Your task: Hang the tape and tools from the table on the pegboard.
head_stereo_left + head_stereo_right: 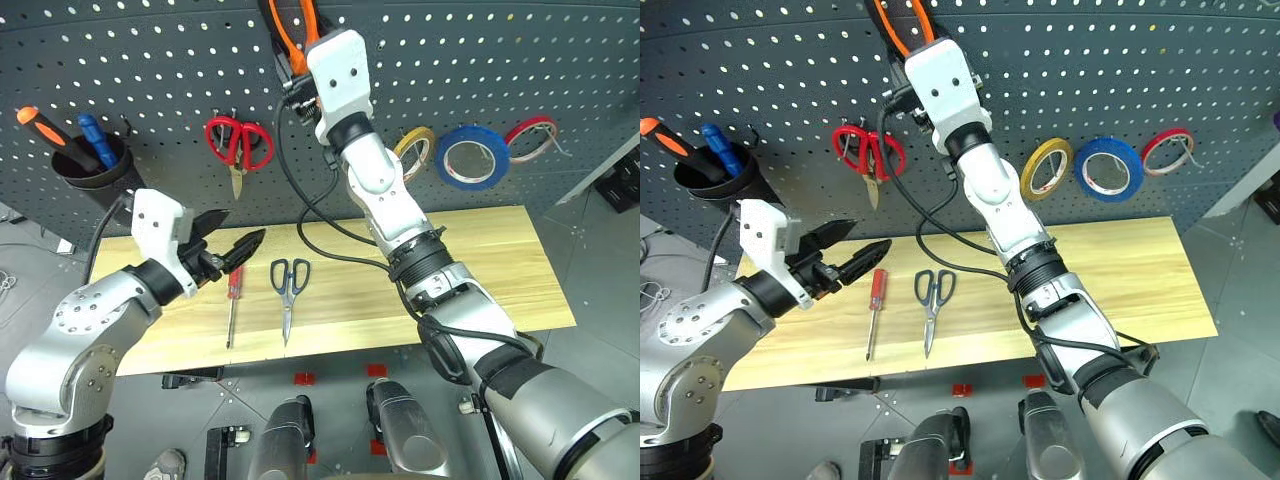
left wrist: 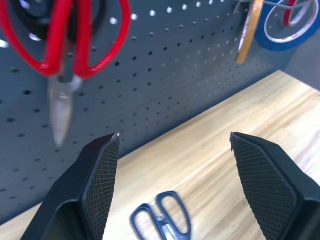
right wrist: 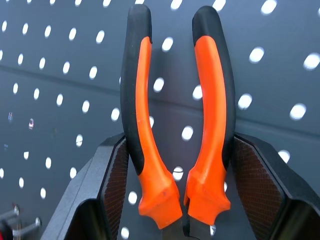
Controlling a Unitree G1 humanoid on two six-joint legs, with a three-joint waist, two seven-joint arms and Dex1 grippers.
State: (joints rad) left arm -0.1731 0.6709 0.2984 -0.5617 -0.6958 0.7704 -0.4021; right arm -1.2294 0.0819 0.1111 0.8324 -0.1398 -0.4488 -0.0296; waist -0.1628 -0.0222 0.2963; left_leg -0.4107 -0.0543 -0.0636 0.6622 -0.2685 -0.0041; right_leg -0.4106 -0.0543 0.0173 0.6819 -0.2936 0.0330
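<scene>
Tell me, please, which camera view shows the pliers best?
The right wrist view: the pliers stand large between the right end effector fingers, both orange-and-black handles plain against the pegboard. The left and right eye views show their handles cut by the top edge. The left wrist view shows other things.

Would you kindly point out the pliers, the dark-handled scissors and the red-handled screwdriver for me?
pliers [image 3: 210, 95]: right wrist view, on one orange handle.
dark-handled scissors [image 1: 289, 275]: left eye view, on the handle loops.
red-handled screwdriver [image 1: 877, 289]: right eye view, on the red handle.
</scene>
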